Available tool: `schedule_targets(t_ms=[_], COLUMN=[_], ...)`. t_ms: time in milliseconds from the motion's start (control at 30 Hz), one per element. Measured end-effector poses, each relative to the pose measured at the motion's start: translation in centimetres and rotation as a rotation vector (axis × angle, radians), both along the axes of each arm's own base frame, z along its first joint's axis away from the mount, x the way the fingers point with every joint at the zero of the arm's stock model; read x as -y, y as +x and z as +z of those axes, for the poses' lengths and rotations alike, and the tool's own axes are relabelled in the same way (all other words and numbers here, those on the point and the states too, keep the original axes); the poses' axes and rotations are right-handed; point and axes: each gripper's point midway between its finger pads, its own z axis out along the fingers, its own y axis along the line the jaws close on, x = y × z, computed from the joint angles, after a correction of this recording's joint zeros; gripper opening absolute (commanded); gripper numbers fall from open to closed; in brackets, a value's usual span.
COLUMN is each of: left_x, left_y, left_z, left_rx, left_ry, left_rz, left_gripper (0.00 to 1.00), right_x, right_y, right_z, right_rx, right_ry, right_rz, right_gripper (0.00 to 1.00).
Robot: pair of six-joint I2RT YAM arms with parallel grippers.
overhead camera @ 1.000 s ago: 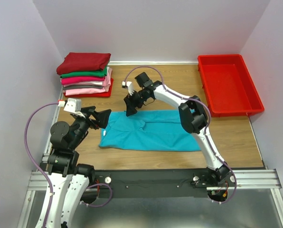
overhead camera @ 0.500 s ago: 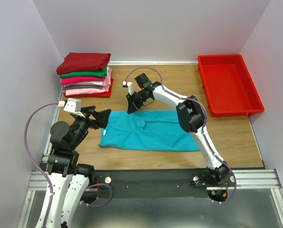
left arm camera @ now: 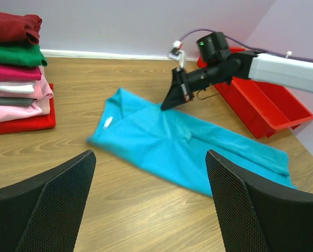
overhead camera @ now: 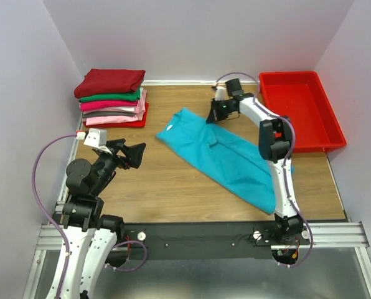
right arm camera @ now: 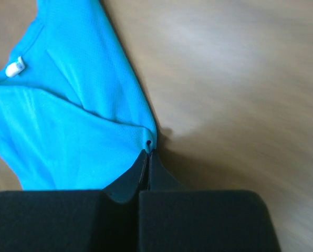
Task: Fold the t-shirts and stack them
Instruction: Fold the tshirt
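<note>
Teal t-shirt (overhead camera: 229,156) — lying slantwise on the wooden table (overhead camera: 173,193), collar end toward the far left, hem end trailing to the near right and partly hidden behind the right arm; well apart from the stack of folded t-shirts (overhead camera: 111,99) in the far left corner, and just short of the red bin (overhead camera: 310,148) on the right. Pinched at its far edge by the right gripper (overhead camera: 211,117), jaws clamped tight on a thin fold of cloth, plain to see from the right wrist view. Left gripper (overhead camera: 131,154) — spread wide, holding nothing, hovering over the table to the left of the shirt. Looks like the folding step: shirt already partly folded lengthwise into a long strip, with a ridge of cloth running down its middle. Next move probably calls for squaring and flattening the shirt: keeping the pinch low to slide the cloth rather than bunch it, and bringing in the idle left gripper to take a second edge before the next fold. As to writing: only a small white tag (right arm camera: 13,67) inside the collar, too small and blurred to read; no brand or lettering legible anywhere else.
</note>
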Motion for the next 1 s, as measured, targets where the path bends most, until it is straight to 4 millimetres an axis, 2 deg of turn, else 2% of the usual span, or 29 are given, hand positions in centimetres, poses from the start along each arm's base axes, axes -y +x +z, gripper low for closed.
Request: schedule_targets(t_ms=[67, 100, 133, 167, 200, 233, 267, 333, 367, 400, 433, 500, 533, 600, 667, 700, 767, 833, 900, 933, 1000], left_x=[0.0, 0.1, 0.1, 0.2, 0.3, 0.7, 0.9, 1.7, 2.4, 2.8, 3.4, 4.7, 5.4, 6.7, 7.9, 8.7, 9.3, 9.7, 10.2, 10.4, 10.6], left_y=[0.0, 0.1, 0.2, 0.4, 0.7, 1.3, 2.1, 3.7, 5.0, 5.6, 6.2, 6.9, 7.3, 8.4, 10.3, 11.9, 14.6, 16.9, 19.1, 20.4, 21.5], left_z=[0.0, 0.1, 0.0, -0.1, -0.3, -0.9, -1.7, -4.3, -6.8, -8.7, -11.5, -15.4, -17.2, -19.5, -20.3, -20.8, -20.8, -21.4, -22.1, -22.9, -24.2], left_rx=[0.001, 0.005, 0.004, 0.000, -0.005, -0.033, -0.064, -0.159, -0.249, -0.318, -0.414, -0.554, -0.619, -0.706, -0.745, -0.759, -0.763, -0.774, -0.782, -0.794, -0.814], left_ry=[0.000, -0.001, -0.001, -0.005, -0.016, -0.042, -0.056, -0.093, -0.123, -0.141, -0.153, -0.158, -0.152, -0.141, -0.138, -0.141, -0.154, -0.163, -0.176, -0.182, -0.181], left_rz=[0.000, -0.003, -0.005, -0.006, -0.009, -0.018, -0.022, -0.039, -0.047, -0.046, -0.046, -0.048, -0.042, -0.025, -0.007, 0.009, 0.051, 0.087, 0.117, 0.136, 0.158], left_gripper=[0.93, 0.93, 0.93, 0.93, 0.93, 0.88, 0.85, 0.82, 0.82, 0.82, 0.82, 0.82, 0.82, 0.82, 0.82, 0.82, 0.81, 0.81, 0.80, 0.80, 0.80], right_x=[3.1, 4.3, 5.7, 6.8, 7.3, 7.8, 7.9, 7.9, 7.9, 8.1, 8.2, 8.3, 8.3, 8.0, 7.8, 7.5, 7.3, 7.2, 7.2, 7.4, 7.7], right_y=[2.2, 3.2, 4.2, 5.2, 5.9, 7.0, 7.4, 8.8, 9.2, 9.4, 9.4, 8.0, 6.5, 3.6, 0.0, -2.3, -5.4, -8.5, -10.6, -12.0, -13.3], right_z=[0.0, 0.1, 0.3, 0.6, 0.9, 1.8, 2.2, 4.1, 5.1, 6.2, 7.0, 8.8, 10.8, 13.1, 15.5, 17.5, 19.2, 19.5, 18.8, 17.5, 15.9], right_rx=[0.004, 0.008, 0.016, 0.030, 0.043, 0.083, 0.101, 0.183, 0.225, 0.267, 0.294, 0.352, 0.397, 0.446, 0.491, 0.532, 0.577, 0.586, 0.578, 0.549, 0.515], right_ry=[-0.033, -0.046, -0.059, -0.074, -0.081, -0.098, -0.100, -0.121, -0.129, -0.147, -0.153, -0.174, -0.171, -0.146, -0.112, -0.076, -0.031, 0.001, 0.014, 0.013, 0.008], right_rz=[-0.128, -0.181, -0.236, -0.283, -0.308, -0.331, -0.336, -0.344, -0.336, -0.322, -0.309, -0.236, -0.173, -0.077, 0.024, 0.081, 0.148, 0.197, 0.234, 0.249, 0.262], right_gripper=[0.10, 0.30, 0.38, 0.51, 0.56, 0.68, 0.74, 0.85, 0.99, 1.00, 1.00, 1.00, 1.00, 1.00, 1.00, 1.00, 1.00, 1.00, 1.00, 1.00, 1.00])
